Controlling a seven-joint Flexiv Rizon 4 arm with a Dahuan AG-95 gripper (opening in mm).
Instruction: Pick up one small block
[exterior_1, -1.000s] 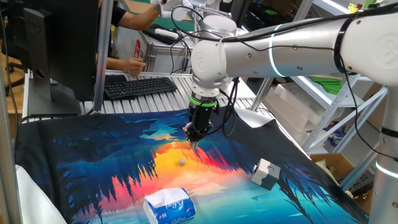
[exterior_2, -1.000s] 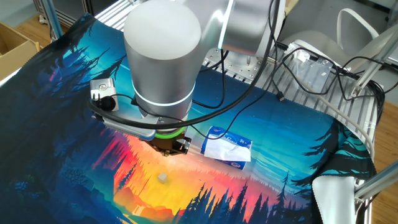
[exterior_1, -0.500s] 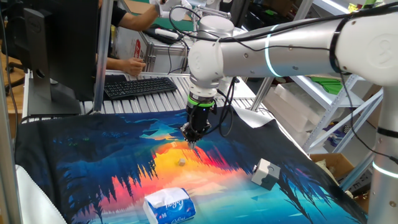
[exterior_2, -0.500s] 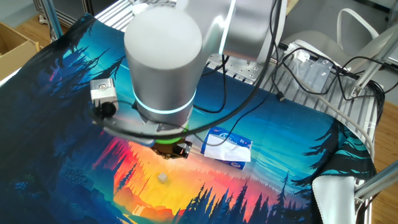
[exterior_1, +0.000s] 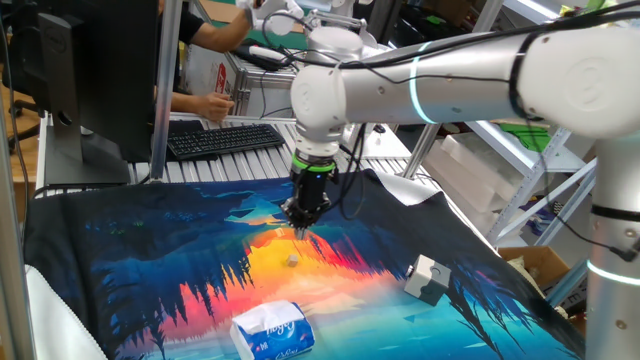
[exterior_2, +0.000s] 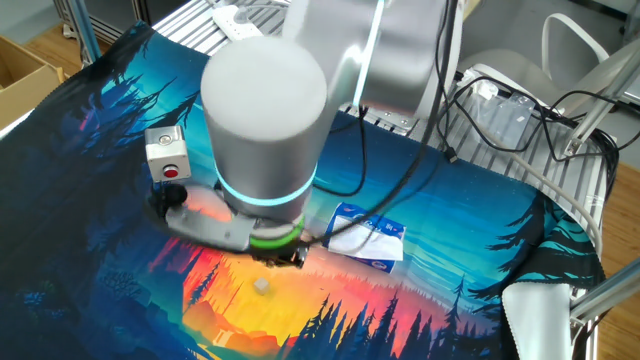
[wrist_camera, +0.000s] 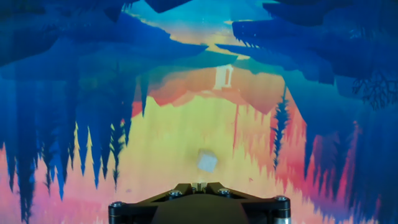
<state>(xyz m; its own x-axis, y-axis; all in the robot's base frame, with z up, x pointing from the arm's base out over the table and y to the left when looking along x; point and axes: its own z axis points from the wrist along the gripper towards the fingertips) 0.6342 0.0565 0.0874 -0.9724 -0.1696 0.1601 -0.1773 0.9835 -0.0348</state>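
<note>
The small block (exterior_1: 291, 259) is a tiny pale cream cube lying on the orange part of the printed mat. It also shows in the other fixed view (exterior_2: 262, 286) and in the hand view (wrist_camera: 207, 162). My gripper (exterior_1: 300, 228) hangs above the mat, a little behind and above the block, not touching it. In the hand view its fingertips meet in a point (wrist_camera: 199, 185) just below the block, shut and empty. In the other fixed view the arm's big wrist hides most of the gripper (exterior_2: 288, 256).
A larger grey-and-white cube (exterior_1: 425, 279) sits on the mat to the right, also in the other fixed view (exterior_2: 167, 153). A white-and-blue tissue pack (exterior_1: 272, 330) lies near the front edge. A keyboard (exterior_1: 224, 138) and a person's hands are behind the mat.
The arm and gripper have shifted a little to the left in the one fixed view, still above the mat. The block has not moved.
</note>
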